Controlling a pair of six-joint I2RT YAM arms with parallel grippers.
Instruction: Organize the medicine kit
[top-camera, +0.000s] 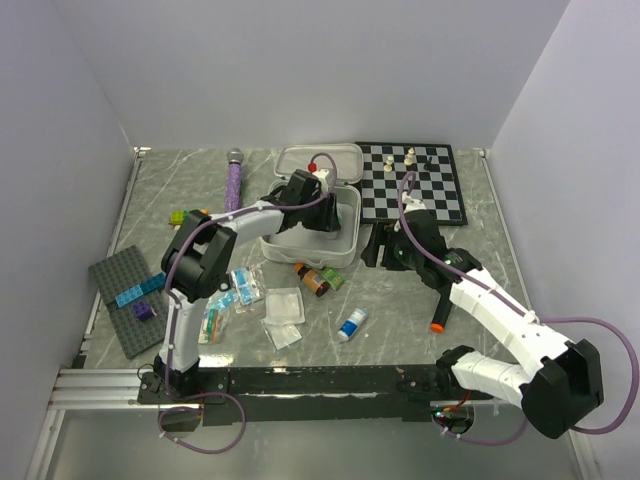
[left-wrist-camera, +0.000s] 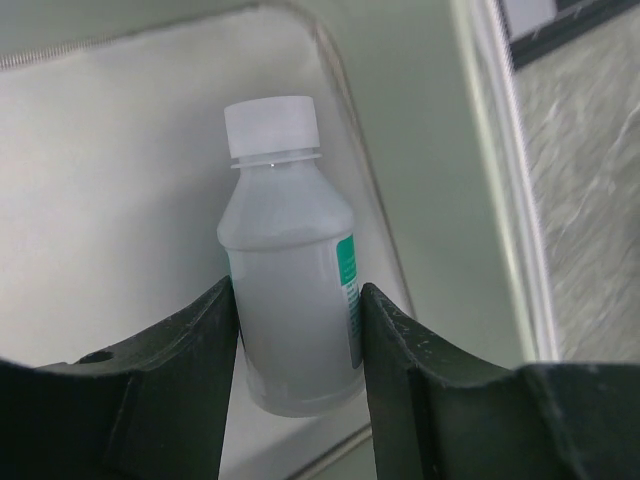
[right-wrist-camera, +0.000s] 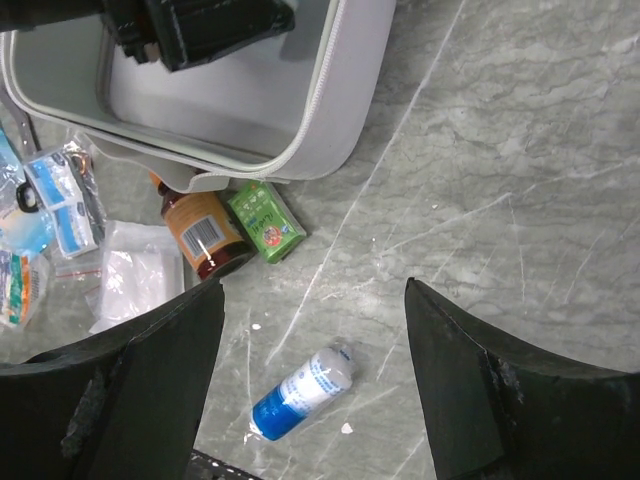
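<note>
The bottle (left-wrist-camera: 290, 310) is frosted plastic, the medicine kit (right-wrist-camera: 355, 90) matt, the table (right-wrist-camera: 520, 200) smooth veined stone-look.

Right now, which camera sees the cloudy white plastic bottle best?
Left wrist view: the cloudy white plastic bottle fills it between the jaws, cap and green label clear. From the top, the left arm hides it; the right wrist view shows the white soft case but not the bottle.

1. Your medicine kit (top-camera: 351, 226) is plain white all over.
2. The bottle (left-wrist-camera: 290, 300) is milky white with a white cap and a green label.
3. The chessboard (top-camera: 440, 190) has black-and-white checks.
4. The table (right-wrist-camera: 520, 200) is grey with marble veining.
5. The loose bits you see: amber jar (right-wrist-camera: 205, 235), green box (right-wrist-camera: 265, 220), blue-and-white tube (right-wrist-camera: 300, 392), purple wand (top-camera: 233, 180).
</note>
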